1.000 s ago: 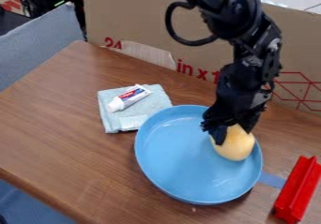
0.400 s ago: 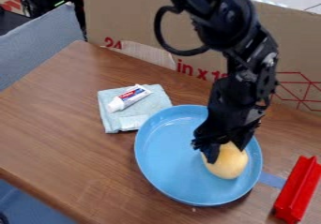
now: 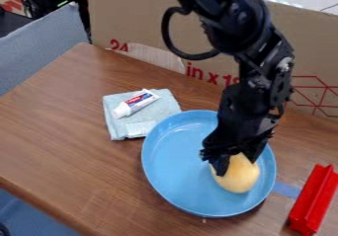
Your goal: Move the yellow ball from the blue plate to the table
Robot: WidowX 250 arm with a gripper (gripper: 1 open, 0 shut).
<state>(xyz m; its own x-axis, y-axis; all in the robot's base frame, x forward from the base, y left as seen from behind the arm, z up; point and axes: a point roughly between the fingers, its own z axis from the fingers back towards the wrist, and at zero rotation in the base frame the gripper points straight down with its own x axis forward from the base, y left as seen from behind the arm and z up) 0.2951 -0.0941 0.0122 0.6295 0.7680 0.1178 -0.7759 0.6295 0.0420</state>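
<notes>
The black gripper (image 3: 227, 154) points down into the blue plate (image 3: 172, 166), its fingers set down over the top of the yellow ball (image 3: 239, 174); the jaws stand apart about the ball's width and appear clamped on its upper part, though the fingertips are dark against the arm and their contact cannot be read for certain; the ball sits inside the plate at about four o'clock from the plate's centre, near the right rim, its lower half showing below the fingers.

Against the frame a second ago, the ball and gripper have shifted together a little down and leftward in the picture, toward the near part of the plate; the arm's elbow has swung over to the left, so the black cable loop now shows at about eleven o'clock from the gripper; against the frame just before now, almost nothing differs.

The plate rests on the brown table (image 3: 66, 121); at ten o'clock from the plate lies a pale blue-green folded cloth (image 3: 132, 117), touching or just beside the rim, with a white tube (image 3: 142, 103) lying on top of it; at four o'clock from the plate, at the picture's right edge, stands a red block (image 3: 314, 198); behind the arm runs a cardboard box (image 3: 310, 42) printed in red.
</notes>
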